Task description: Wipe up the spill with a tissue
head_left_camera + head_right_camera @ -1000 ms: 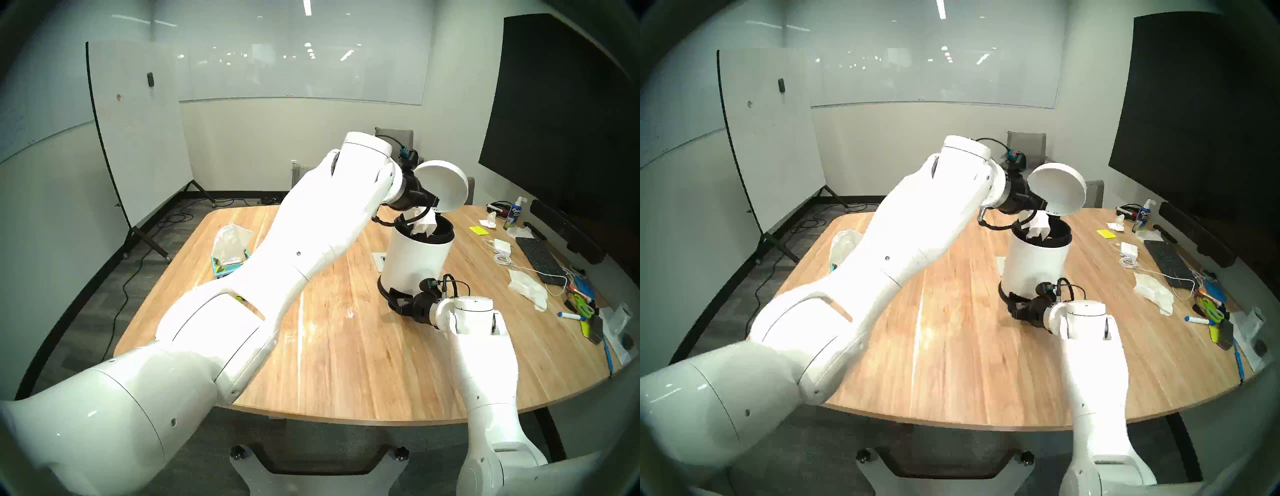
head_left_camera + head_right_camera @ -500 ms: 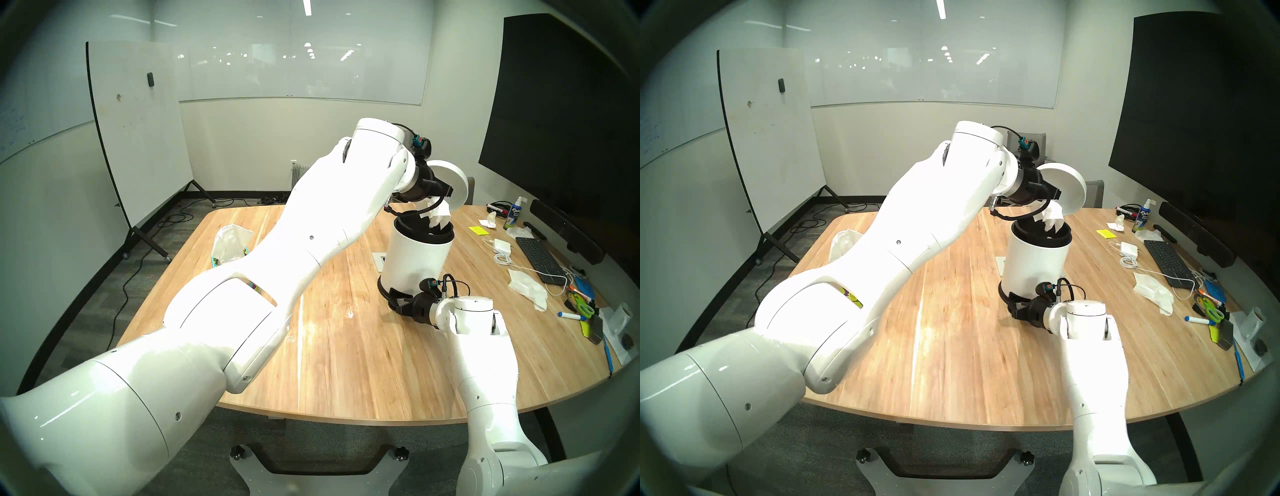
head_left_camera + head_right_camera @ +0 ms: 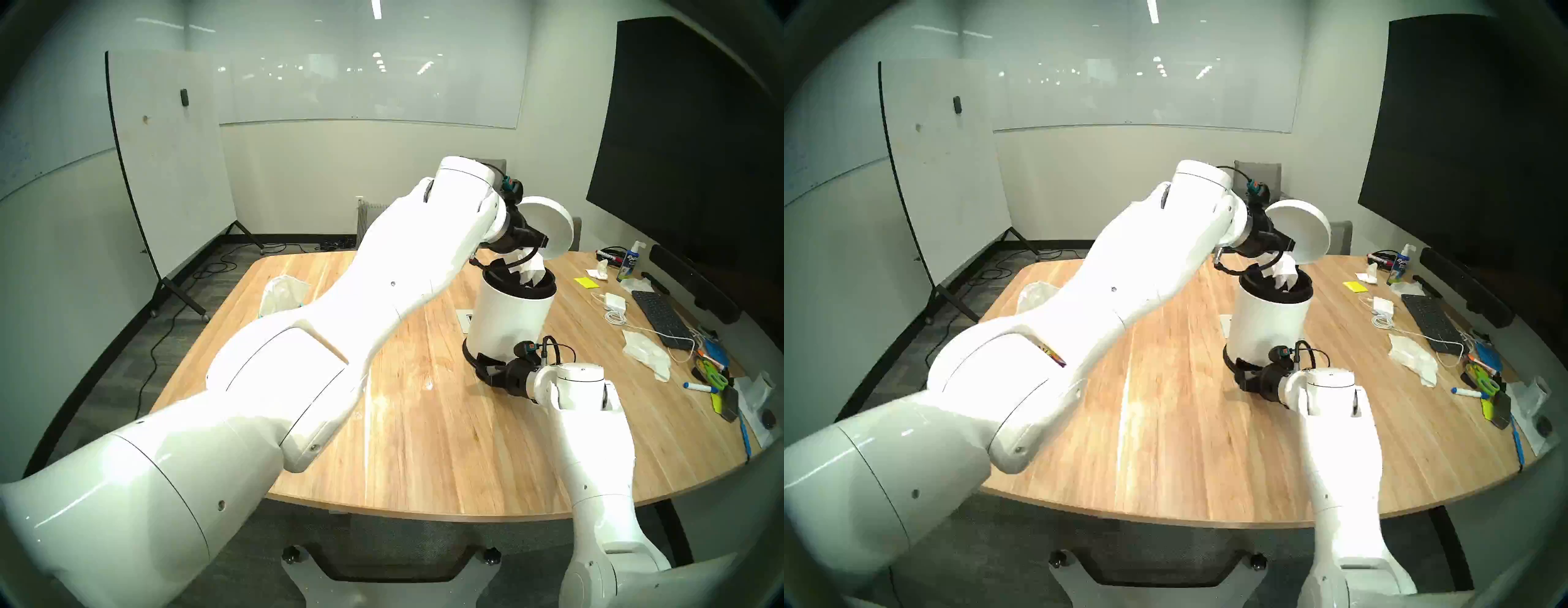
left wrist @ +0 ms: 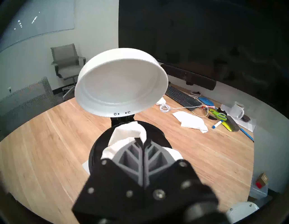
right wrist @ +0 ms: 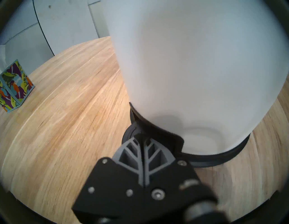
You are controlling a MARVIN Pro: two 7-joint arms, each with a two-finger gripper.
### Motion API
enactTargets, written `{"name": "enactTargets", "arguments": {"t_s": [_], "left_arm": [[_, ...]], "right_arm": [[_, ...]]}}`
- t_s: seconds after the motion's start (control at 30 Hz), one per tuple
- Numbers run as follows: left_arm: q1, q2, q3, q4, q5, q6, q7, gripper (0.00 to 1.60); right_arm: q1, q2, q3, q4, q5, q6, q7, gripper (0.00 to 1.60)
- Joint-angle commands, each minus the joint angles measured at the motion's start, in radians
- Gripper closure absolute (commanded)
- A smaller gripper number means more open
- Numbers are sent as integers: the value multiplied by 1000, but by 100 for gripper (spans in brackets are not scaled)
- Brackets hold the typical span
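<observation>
Left jaws (image 4: 143, 141) clamped on tissue (image 4: 125, 133) over open bin (image 3: 509, 322); right jaws (image 5: 143, 140) together, pressing bin pedal (image 5: 156, 133); lid (image 4: 122, 81) raised.

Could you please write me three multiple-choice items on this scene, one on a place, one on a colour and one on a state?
1. Where is the tissue that the left gripper holds?
A. over the open mouth of the bin
B. flat on the table beside the keyboard
C. inside the printed box

2. What colour is the bin's body?
A. teal
B. white
C. yellow

3. How does the bin's lid stand?
A. shut flat
B. lying on the table
C. raised open

Answers:
1. A, the left wrist view shows the tissue in shut jaws above the dark opening.
2. B, the head views show a white body on a black base.
3. C, the lid tilts up behind the opening while the right gripper presses the black pedal.
</observation>
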Motion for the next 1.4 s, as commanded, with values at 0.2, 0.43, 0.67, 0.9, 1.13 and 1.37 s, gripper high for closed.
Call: {"name": "enactTargets", "arguments": {"t_s": [0.2,0.43,0.67,0.9,1.13,1.37], "left_arm": [[-60,-51,-8,35,4,-40,-8,160],[-51,-55,-2,26,12,-33,-14,85],[-45,-55,-5,25,18,-34,-10,56],[-42,-50,-11,25,21,-36,-7,53],[-9,-3,-20,-79,8,22,-34,40],[31,42,-20,-184,-5,90,-63,56]], "right_arm": [[-22,-2,1,25,-4,14,-3,160],[-21,-2,1,25,-4,15,-3,160],[-21,-2,1,26,-4,15,-3,160],[-21,-2,1,26,-4,16,-3,160],[-21,-2,1,25,-4,15,-3,160],[-22,-2,1,25,-4,14,-3,160]]}}
